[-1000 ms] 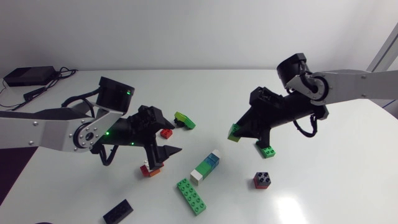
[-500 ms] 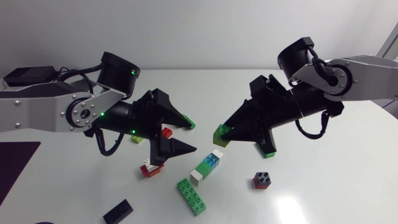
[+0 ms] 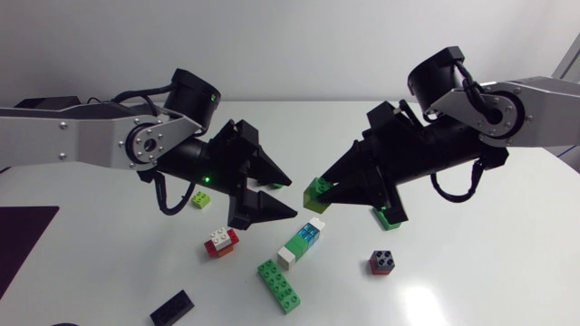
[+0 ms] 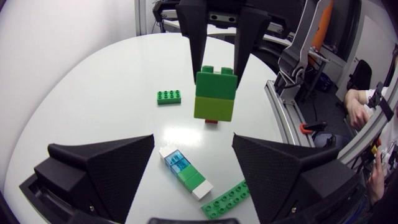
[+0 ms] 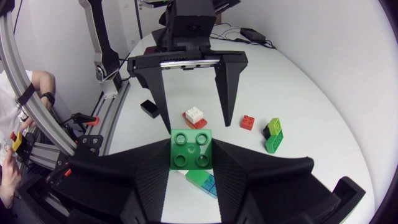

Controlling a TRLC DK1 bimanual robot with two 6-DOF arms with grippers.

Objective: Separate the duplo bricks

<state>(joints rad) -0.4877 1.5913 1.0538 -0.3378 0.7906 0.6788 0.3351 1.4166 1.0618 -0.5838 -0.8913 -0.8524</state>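
Head view: left gripper [image 3: 292,197], jaws apart, is now raised away from the red-white brick [image 3: 220,241] and brought closer to the right gripper [image 3: 320,196], jaws clamped on the green stack [image 3: 316,189].

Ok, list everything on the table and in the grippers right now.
green stack: 1, dark green on lime, held up by right gripper
white, blue and green stack: 1, below both grippers
long green brick: 1, beside that stack
red and white brick: 1, near left gripper
lime brick: 1, beside left arm
red and black brick: 1, near right gripper
black brick: 1, nearest the head camera
green brick: 1, under right gripper
small red brick: 1, under left gripper
green and black cluster: 1, beside small red brick
left gripper: 1, black, open, empty
right gripper: 1, black, shut on green stack
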